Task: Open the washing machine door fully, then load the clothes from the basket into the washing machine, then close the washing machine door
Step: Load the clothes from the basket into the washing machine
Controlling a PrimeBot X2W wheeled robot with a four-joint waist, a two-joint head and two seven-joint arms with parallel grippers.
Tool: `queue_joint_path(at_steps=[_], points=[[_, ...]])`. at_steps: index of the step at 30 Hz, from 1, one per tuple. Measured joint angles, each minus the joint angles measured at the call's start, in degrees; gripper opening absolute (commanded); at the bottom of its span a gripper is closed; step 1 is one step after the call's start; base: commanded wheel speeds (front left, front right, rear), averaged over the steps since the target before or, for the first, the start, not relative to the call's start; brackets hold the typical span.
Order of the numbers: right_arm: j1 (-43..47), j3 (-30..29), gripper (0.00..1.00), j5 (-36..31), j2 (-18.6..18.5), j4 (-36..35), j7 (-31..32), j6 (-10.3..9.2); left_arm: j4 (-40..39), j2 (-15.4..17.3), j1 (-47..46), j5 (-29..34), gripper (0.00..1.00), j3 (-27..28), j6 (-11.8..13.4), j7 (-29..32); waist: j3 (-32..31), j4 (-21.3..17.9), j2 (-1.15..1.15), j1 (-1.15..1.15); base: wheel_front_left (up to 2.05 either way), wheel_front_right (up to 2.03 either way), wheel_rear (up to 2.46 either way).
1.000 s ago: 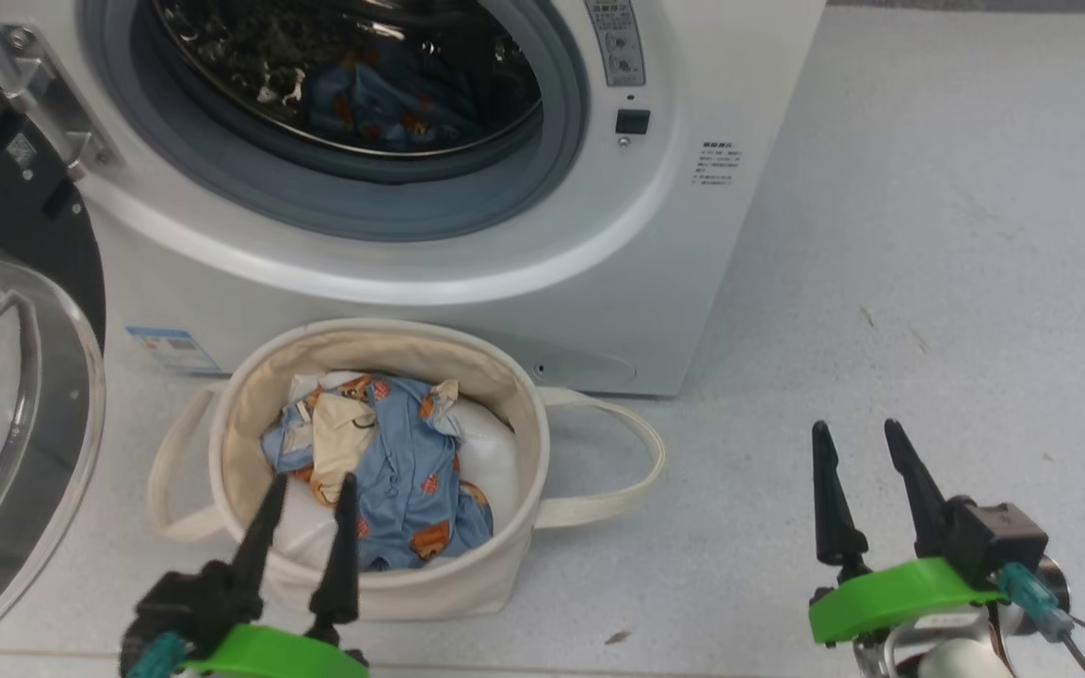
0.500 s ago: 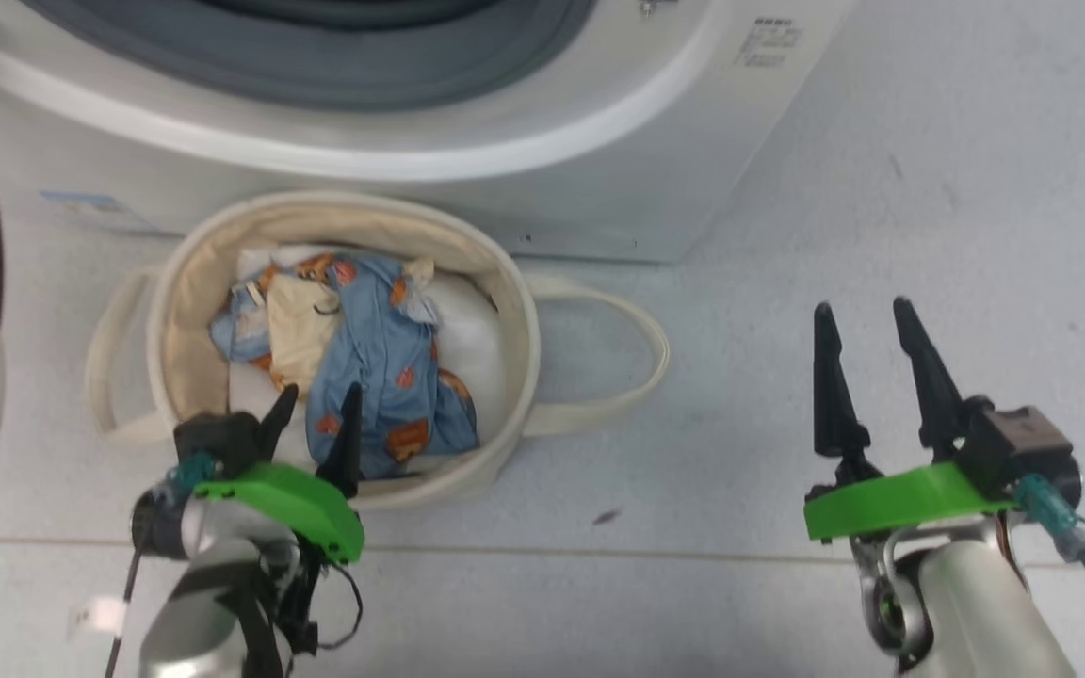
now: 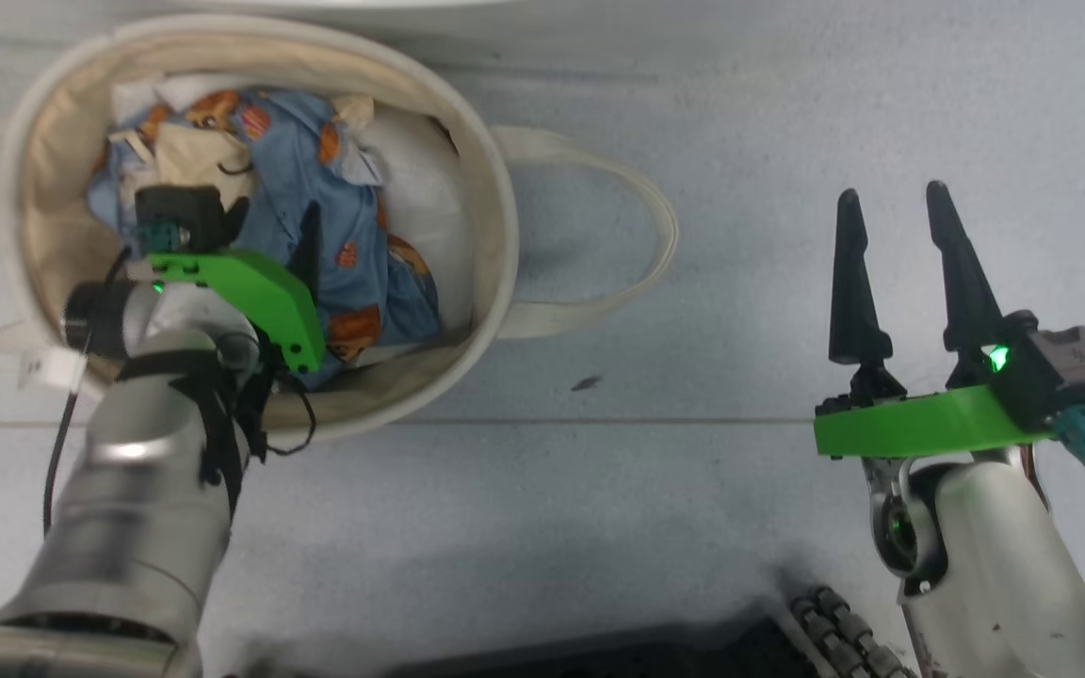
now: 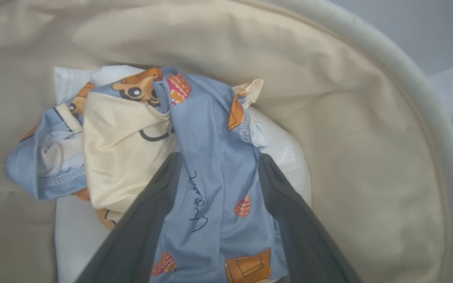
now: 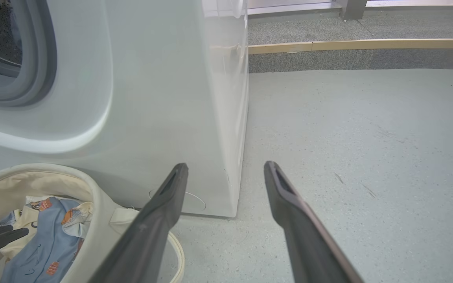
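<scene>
Inside the basket (image 3: 497, 218), the left gripper (image 3: 274, 221) straddles the blue clothes (image 3: 283, 165), fingers spread, perhaps touching them; over the floor (image 3: 693, 499), the right gripper (image 3: 891, 190) stands spread too.

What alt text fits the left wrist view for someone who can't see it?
The open left gripper reaches into the cream basket, its dark fingers either side of a fold of blue bear-print clothes. A white padded bag lies beneath them.
</scene>
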Motion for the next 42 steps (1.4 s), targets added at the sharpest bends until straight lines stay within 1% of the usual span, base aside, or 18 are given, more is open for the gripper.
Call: queue_joint_path(at_steps=[3,5,10,13,15,16,17,19,22,23,26,27,29,32,36,37,40,42], points=[[-1.03,0.00,1.00,0.11,0.00,-0.60,0.00,0.00,1.04,0.78,-2.82,1.75,1.00,-1.05,4.11,4.76,3.27,-0.54,0.00,0.00,0.00,0.00,0.00],[-1.38,0.09,1.00,0.15,0.00,-0.68,0.00,0.00,1.54,0.97,-4.20,1.92,1.00,-1.44,5.58,7.44,5.13,-1.00,0.00,0.00,0.00,0.00,0.00],[-2.04,0.19,1.00,0.62,-0.01,-0.81,0.00,0.00,1.77,1.38,-7.23,2.45,1.00,-2.23,8.37,10.10,8.36,-2.30,0.00,-0.01,0.00,0.00,0.00],[-2.17,0.19,1.00,0.62,-0.01,-1.47,-0.01,0.00,1.79,2.13,-9.07,3.11,1.00,-2.59,10.66,10.79,9.80,-2.91,0.00,-0.01,0.00,0.00,0.00],[-2.25,0.16,1.00,0.60,-0.01,-1.85,-0.01,0.00,1.80,2.43,-10.10,3.83,1.00,-3.15,12.88,11.05,10.68,-3.06,0.00,-0.01,0.00,0.00,0.00],[-2.29,0.16,1.00,0.57,0.00,-2.08,-0.01,0.00,1.79,2.49,-10.83,4.69,1.00,-4.07,14.89,11.49,11.46,-3.00,0.00,-0.01,0.00,0.00,0.00],[-2.31,0.15,1.00,0.48,-0.01,-2.15,-0.01,0.00,1.80,2.43,-11.10,4.79,1.00,-4.07,15.50,11.83,11.80,-2.91,0.00,-0.01,0.00,0.00,0.00],[-2.32,0.16,1.00,0.31,-0.01,-2.16,-0.01,0.00,1.79,2.32,-11.52,4.79,1.00,-4.14,15.81,12.60,12.30,-2.64,0.00,-0.01,0.00,0.00,0.00],[-2.32,0.12,1.00,0.01,-0.01,-2.41,-0.01,0.00,1.79,1.89,-11.51,4.58,1.00,-4.26,14.92,13.77,12.52,-2.18,0.00,-0.02,0.00,0.00,0.00],[-2.32,0.09,1.00,0.01,-0.01,-2.42,-0.01,0.00,1.79,1.70,-11.50,3.91,0.00,-4.08,14.22,13.73,12.50,-2.01,0.00,-0.01,0.00,0.00,0.00],[-2.32,-0.03,1.00,-0.15,-0.01,-2.42,-0.01,0.00,1.81,1.14,-11.28,2.60,0.00,-3.90,12.89,13.60,12.11,-1.52,0.00,-0.01,0.00,0.00,0.00],[-2.32,-0.04,1.00,-0.48,-0.01,-2.42,-0.01,0.00,1.90,1.02,-11.19,2.24,0.00,-3.88,12.87,12.90,11.82,-1.37,0.00,-0.01,0.00,0.00,0.00],[-2.32,-0.09,1.00,-0.57,-0.01,-2.42,-0.01,0.00,1.93,0.88,-11.01,1.67,0.00,-3.67,12.71,10.45,11.12,-1.10,0.00,-0.01,0.00,0.00,0.00],[-2.32,-0.05,1.00,-0.56,-0.01,-2.41,-0.01,0.00,1.92,0.79,-10.16,0.31,0.00,-2.63,11.68,6.13,9.72,-0.73,0.00,-0.02,0.00,0.00,0.00],[-2.32,0.29,1.00,-0.47,-0.02,-2.13,-0.01,0.00,1.63,1.01,-8.36,-1.46,0.00,-1.64,10.31,-1.58,7.18,-0.20,0.00,-0.02,0.00,0.00,0.00],[-2.32,0.29,1.00,-0.47,-0.02,-2.13,-0.01,0.00,1.63,1.01,-8.36,-1.46,0.00,-1.64,10.31,-1.58,7.18,-0.20,0.00,-0.02,0.00,0.00,0.00],[-2.31,0.56,1.00,-0.33,-0.02,-1.40,-0.01,0.00,-1.12,1.49,-6.56,-2.20,0.00,-0.51,9.22,-3.69,4.72,0.23,0.00,-0.02,0.00,0.00,0.00],[-2.28,0.80,1.00,-0.16,-0.03,-0.98,-0.01,0.00,-6.97,2.22,-4.17,-2.29,0.00,0.22,8.98,-3.69,2.86,0.53,0.00,-0.02,0.00,0.00,0.00]])
